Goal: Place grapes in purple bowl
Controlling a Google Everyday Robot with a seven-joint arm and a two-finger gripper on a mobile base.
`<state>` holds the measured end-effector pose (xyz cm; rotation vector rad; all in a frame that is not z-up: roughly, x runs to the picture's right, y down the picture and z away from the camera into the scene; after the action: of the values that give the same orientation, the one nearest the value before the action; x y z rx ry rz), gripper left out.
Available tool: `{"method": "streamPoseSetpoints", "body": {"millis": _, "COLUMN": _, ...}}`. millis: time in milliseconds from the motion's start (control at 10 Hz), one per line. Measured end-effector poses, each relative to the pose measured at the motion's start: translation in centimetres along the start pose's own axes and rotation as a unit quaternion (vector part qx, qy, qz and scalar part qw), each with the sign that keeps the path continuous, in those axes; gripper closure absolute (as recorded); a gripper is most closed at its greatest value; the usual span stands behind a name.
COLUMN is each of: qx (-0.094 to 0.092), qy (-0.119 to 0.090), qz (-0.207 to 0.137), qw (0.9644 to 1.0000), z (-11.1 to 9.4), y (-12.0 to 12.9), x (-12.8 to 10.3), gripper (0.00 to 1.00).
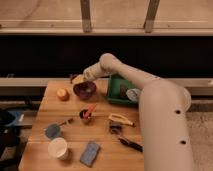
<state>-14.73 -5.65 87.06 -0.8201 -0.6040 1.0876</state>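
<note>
The purple bowl (85,90) stands on the wooden table (75,125) near its far edge. My gripper (77,79) hovers at the bowl's far-left rim, just above it, with the white arm (150,95) reaching in from the right. The bowl's inside is dark, and I cannot make out the grapes in it or at the gripper.
An orange fruit (62,93) lies left of the bowl. A green tray (114,80) sits to its right. Nearer are a small cup with an orange tool (87,114), a banana (120,118), a black tool (131,144), a blue sponge (90,152) and a white cup (58,148).
</note>
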Motion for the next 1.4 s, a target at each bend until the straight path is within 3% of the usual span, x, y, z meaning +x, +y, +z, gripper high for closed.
{"method": "streamPoseSetpoints", "body": {"millis": 400, "qx": 0.0, "qy": 0.0, "qz": 0.0, "qw": 1.0, "z": 0.0, "y": 0.0, "x": 0.0, "gripper": 0.6}}
{"method": "streamPoseSetpoints", "body": {"millis": 600, "qx": 0.007, "qy": 0.001, "qz": -0.004, "qw": 1.0, "z": -0.1, "y": -0.1, "x": -0.1, "gripper": 0.76}}
{"method": "streamPoseSetpoints", "body": {"millis": 700, "qx": 0.02, "qy": 0.002, "qz": -0.006, "qw": 0.9998, "z": -0.5, "y": -0.2, "x": -0.7, "gripper": 0.83}}
{"method": "streamPoseSetpoints", "body": {"millis": 800, "qx": 0.024, "qy": 0.005, "qz": -0.009, "qw": 0.9997, "z": -0.5, "y": -0.3, "x": -0.9, "gripper": 0.84}}
{"method": "streamPoseSetpoints", "body": {"millis": 1000, "qx": 0.022, "qy": 0.008, "qz": -0.012, "qw": 0.9996, "z": -0.3, "y": -0.2, "x": -1.3, "gripper": 0.72}}
{"method": "streamPoseSetpoints", "body": {"millis": 1400, "qx": 0.018, "qy": 0.01, "qz": -0.001, "qw": 0.9998, "z": -0.5, "y": -0.8, "x": -0.7, "gripper": 0.31}}
